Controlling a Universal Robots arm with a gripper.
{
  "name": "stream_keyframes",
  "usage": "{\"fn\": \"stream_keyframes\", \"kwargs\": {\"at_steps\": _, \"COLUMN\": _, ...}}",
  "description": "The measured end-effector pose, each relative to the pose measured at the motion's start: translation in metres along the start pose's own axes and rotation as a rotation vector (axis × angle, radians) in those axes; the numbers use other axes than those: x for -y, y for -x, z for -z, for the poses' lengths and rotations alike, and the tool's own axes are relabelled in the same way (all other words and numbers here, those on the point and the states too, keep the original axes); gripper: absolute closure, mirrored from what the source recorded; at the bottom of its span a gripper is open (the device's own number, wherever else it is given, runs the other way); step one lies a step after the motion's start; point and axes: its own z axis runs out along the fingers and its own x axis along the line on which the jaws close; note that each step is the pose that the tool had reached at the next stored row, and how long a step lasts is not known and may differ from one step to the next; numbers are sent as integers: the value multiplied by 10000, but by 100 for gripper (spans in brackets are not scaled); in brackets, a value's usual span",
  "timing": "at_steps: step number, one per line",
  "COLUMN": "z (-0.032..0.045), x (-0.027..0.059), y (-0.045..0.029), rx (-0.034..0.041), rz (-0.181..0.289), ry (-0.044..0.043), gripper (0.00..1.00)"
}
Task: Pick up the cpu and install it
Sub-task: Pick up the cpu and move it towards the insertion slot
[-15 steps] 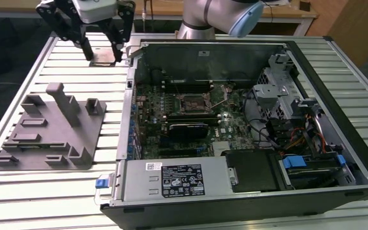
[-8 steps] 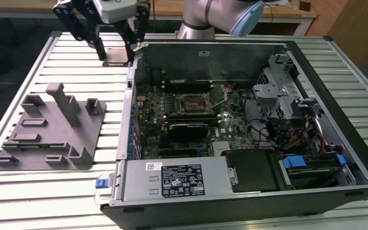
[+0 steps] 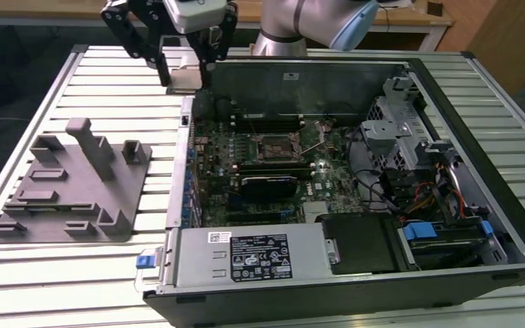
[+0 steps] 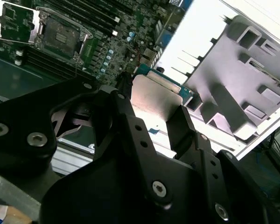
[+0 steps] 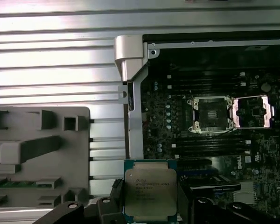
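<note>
My gripper (image 3: 188, 76) hangs above the far corner of the open computer case, shut on the cpu (image 3: 184, 75), a flat square chip with a silvery top. In the first wrist view the cpu (image 5: 150, 189) sits between the black fingers (image 5: 107, 207), its green edge showing. The second wrist view shows the cpu (image 4: 155, 100) from behind, clamped by the fingers (image 4: 184, 123). The motherboard socket (image 3: 280, 145) lies open in the middle of the board, its metal frame (image 5: 253, 111) flipped aside next to the socket (image 5: 210, 115).
A gray plastic holder block (image 3: 76, 184) with posts and slots sits on the slatted table at the exterior view's left. The case (image 3: 491, 184) holds a power supply (image 3: 253, 256), drive cage (image 3: 404, 123) and cables. The case wall (image 5: 130, 88) stands between holder and board.
</note>
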Motion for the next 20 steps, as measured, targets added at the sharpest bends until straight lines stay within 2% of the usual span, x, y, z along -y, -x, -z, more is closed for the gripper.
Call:
{"fn": "stream_keyframes", "kwargs": {"at_steps": 13, "z": -9, "x": -30, "y": 430, "rx": -16, "rz": -1, "ry": -1, "gripper": 46}}
{"fn": "stream_keyframes", "kwargs": {"at_steps": 20, "z": -34, "x": -63, "y": 605, "rx": -18, "rz": -1, "ry": -1, "gripper": 46}}
